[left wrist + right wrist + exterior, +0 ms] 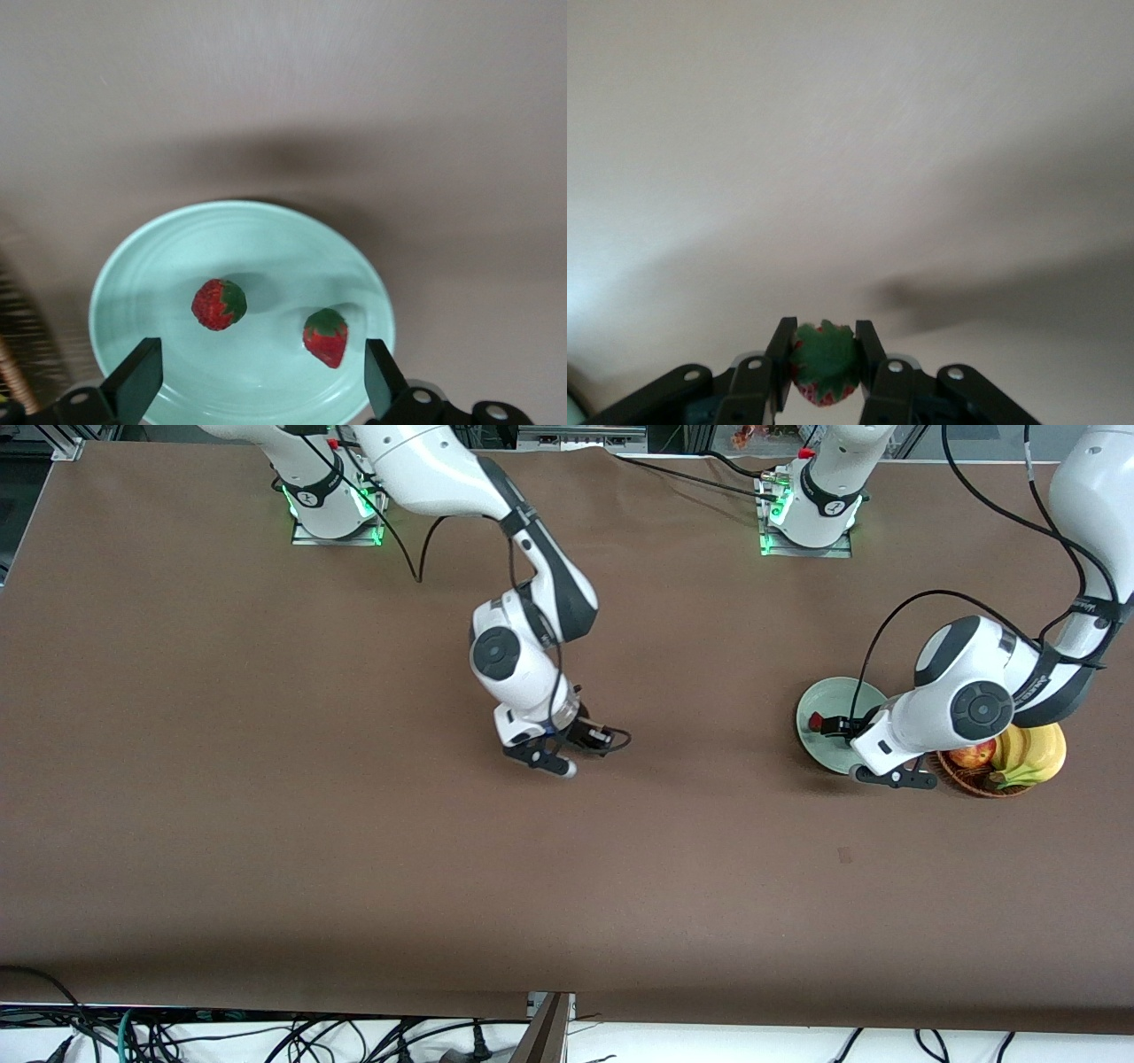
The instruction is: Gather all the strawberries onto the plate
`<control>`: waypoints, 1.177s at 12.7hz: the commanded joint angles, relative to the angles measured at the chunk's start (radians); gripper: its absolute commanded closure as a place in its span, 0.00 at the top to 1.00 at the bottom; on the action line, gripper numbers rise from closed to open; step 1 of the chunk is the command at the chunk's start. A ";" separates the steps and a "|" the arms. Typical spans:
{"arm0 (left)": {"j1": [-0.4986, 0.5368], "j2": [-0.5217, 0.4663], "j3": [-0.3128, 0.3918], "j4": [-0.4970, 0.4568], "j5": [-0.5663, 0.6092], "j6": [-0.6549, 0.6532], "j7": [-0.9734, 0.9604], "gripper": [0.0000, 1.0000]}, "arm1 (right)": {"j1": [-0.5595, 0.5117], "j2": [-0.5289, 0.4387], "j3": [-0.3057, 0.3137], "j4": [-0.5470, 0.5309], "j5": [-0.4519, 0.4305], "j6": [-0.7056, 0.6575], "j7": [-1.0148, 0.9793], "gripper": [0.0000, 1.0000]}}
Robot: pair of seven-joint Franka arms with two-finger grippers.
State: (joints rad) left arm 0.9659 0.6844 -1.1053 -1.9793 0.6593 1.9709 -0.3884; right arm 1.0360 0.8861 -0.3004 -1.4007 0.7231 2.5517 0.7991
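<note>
Two strawberries (220, 304) (326, 336) are seen lying apart in the plate (133, 266), which sits just beside a basket (966, 778) of fruit at the left arm's end of the counter (266, 824). The left gripper (257, 376) is held over the plate, jaws apart and empty. The third strawberry (824, 363) is clamped in the right gripper (824, 361) over the middle of the counter, so one delivery is judged to be left.

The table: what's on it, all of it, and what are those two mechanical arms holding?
strawberries: three, red; two in the plate, one held above the table's middle
plate: one, mint green, toward the left arm's end
basket: one, brown, beside the plate
apple: one, red, in the basket
bananas: one bunch, yellow, in the basket
left gripper: open over the plate
right gripper: shut on the third strawberry
</note>
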 commanded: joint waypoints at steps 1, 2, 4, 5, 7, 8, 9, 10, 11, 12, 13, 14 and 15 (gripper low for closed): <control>0.080 -0.032 -0.096 0.000 -0.001 -0.010 -0.024 1.00 | 0.079 0.118 -0.014 0.126 0.009 0.102 0.176 0.27; 0.085 -0.032 -0.105 0.002 0.005 -0.007 -0.045 1.00 | 0.090 0.128 -0.014 0.135 0.006 0.111 0.205 0.29; 0.079 -0.032 -0.107 0.016 0.008 0.013 -0.072 1.00 | 0.099 0.122 -0.017 0.131 -0.004 0.117 0.207 0.64; 0.076 -0.032 -0.107 0.014 0.009 0.014 -0.081 1.00 | 0.096 0.117 -0.022 0.131 -0.004 0.114 0.204 0.76; 0.063 -0.031 -0.107 0.014 0.016 0.017 -0.086 1.00 | 0.087 0.099 -0.032 0.131 -0.004 0.098 0.201 0.86; 0.059 -0.031 -0.107 0.011 0.017 0.037 -0.104 1.00 | 0.087 0.090 -0.054 0.131 -0.004 0.058 0.197 0.88; 0.048 -0.031 -0.105 0.010 0.019 0.045 -0.118 1.00 | 0.088 0.076 -0.098 0.132 -0.005 -0.023 0.192 0.89; 0.034 -0.032 -0.105 0.010 0.019 0.045 -0.130 1.00 | 0.091 0.065 -0.145 0.134 -0.005 -0.115 0.181 0.90; 0.021 -0.032 -0.105 0.010 0.019 0.045 -0.151 1.00 | 0.092 0.047 -0.187 0.134 -0.010 -0.198 0.161 0.92; 0.002 -0.032 -0.105 0.011 0.017 0.045 -0.170 1.00 | 0.088 0.019 -0.215 0.134 -0.022 -0.272 0.123 0.93; -0.013 -0.031 -0.105 0.011 0.017 0.046 -0.188 1.00 | 0.087 -0.001 -0.245 0.134 -0.022 -0.331 0.077 0.94; -0.032 -0.031 -0.105 0.011 0.017 0.046 -0.208 1.00 | 0.087 -0.025 -0.285 0.132 -0.022 -0.396 0.040 0.99; -0.054 -0.029 -0.105 0.013 0.019 0.048 -0.233 1.00 | 0.088 -0.045 -0.327 0.132 -0.022 -0.471 0.001 0.99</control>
State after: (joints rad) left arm 0.9427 0.6673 -1.2068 -1.9654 0.6594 2.0137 -0.5710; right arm 1.1237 0.8931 -0.5802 -1.2572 0.7161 2.1916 0.8633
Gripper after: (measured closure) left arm 0.000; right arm 0.057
